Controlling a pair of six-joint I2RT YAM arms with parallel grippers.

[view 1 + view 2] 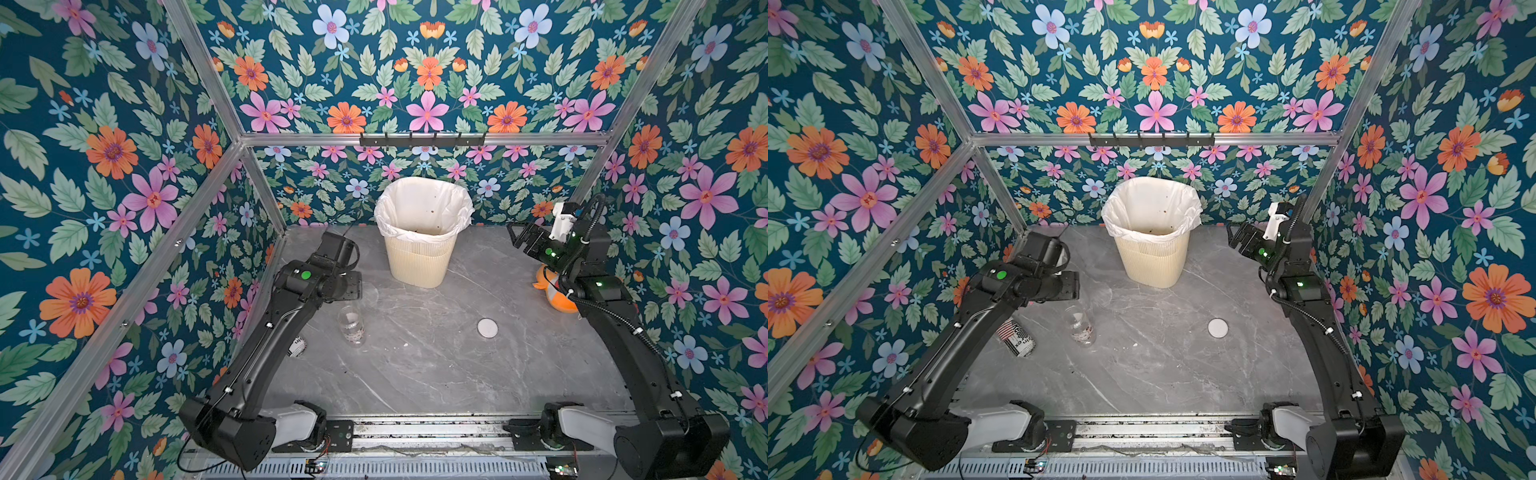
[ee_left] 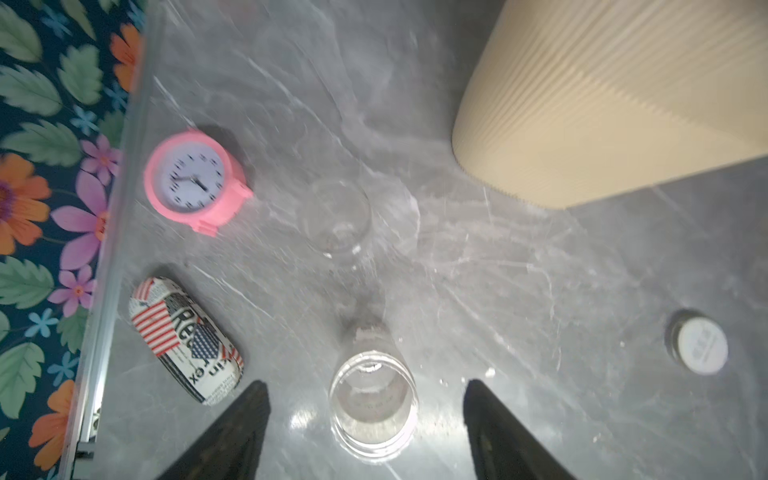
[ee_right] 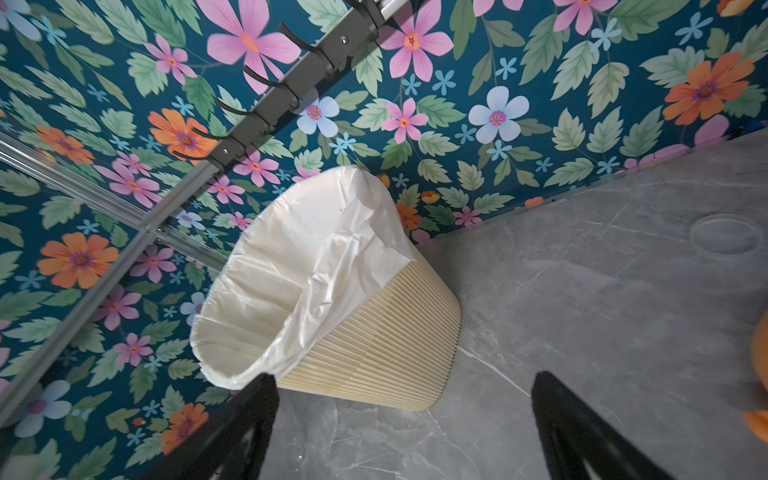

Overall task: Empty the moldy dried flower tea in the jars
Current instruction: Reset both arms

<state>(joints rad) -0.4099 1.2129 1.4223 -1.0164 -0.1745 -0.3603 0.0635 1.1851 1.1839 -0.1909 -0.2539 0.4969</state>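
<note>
A clear jar (image 2: pixel 372 405) stands upright on the grey table with its mouth open and no lid, and it looks empty. My left gripper (image 2: pixel 366 384) hangs open above it, a finger on each side and neither touching. Both top views show this jar (image 1: pixel 352 326) (image 1: pixel 1079 326) just in front of the left wrist. Another clear, lidless jar (image 2: pixel 336 220) stands beside a pink clock; the left arm hides it in the top views. No dried flower tea shows in either jar. My right gripper (image 3: pixel 405 377) (image 1: pixel 517 237) is open and empty, held high to the right of the bin.
The cream ribbed bin (image 1: pixel 422 257) (image 3: pixel 374 332) with a white liner stands at the back centre. A white lid (image 1: pixel 487 328) (image 2: pixel 702 347) and a translucent lid (image 3: pixel 725 233) lie on the table. A pink clock (image 2: pixel 193 183), striped can (image 2: pixel 187 340) (image 1: pixel 1017 338) and orange toy (image 1: pixel 557 291) sit along the sides.
</note>
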